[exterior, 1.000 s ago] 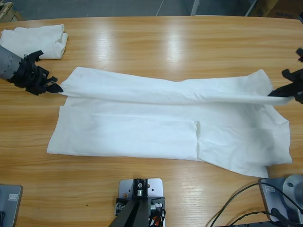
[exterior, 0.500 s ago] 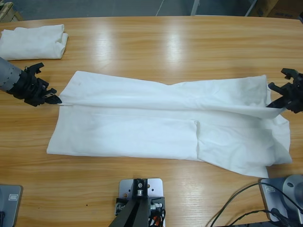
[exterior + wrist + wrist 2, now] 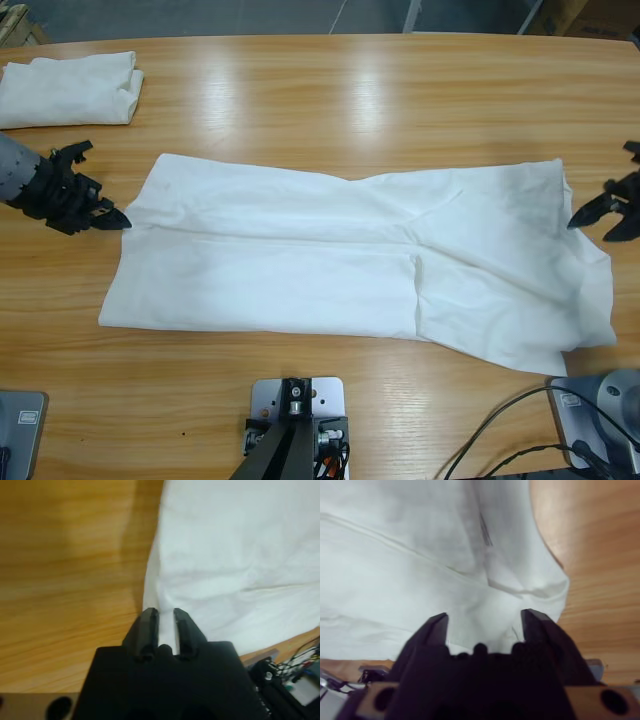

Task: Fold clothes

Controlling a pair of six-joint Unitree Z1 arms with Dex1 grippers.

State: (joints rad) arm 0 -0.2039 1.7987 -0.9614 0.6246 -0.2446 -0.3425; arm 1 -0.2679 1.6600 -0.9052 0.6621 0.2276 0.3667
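The shirt (image 3: 360, 255) has just come down flat: left (image 3: 118, 217) nearly closed, whether on cloth cannot be told, right (image 3: 590, 213) spread and empty, fold laid.

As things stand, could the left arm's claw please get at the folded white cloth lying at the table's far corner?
Probably yes: the left claw sits beside the T-shirt, and only bare table separates it from the folded cloth.

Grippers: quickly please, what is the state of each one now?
Left gripper: nearly shut, at the T-shirt edge; grip on cloth cannot be told.
Right gripper: open, holding nothing.
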